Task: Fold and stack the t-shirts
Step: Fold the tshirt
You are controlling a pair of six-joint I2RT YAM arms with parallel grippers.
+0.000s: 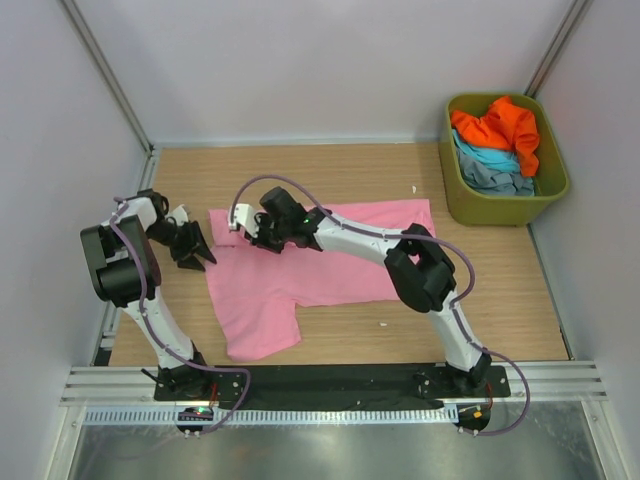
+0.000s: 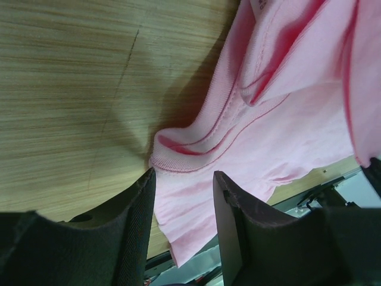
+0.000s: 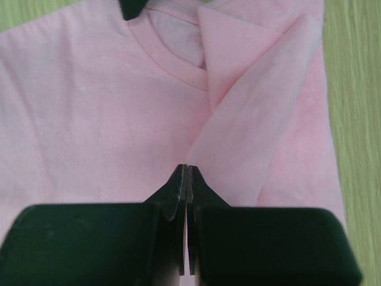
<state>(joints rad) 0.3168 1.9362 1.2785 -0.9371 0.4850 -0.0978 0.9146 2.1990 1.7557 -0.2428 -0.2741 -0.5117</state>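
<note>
Pink t-shirt (soft matte knit) lies creased.

The white-and-black left arm folds at its elbow, its black two-finger left gripper held low, fingers parted. The right arm stretches across leftward, its black right gripper pinched fully together.
</note>
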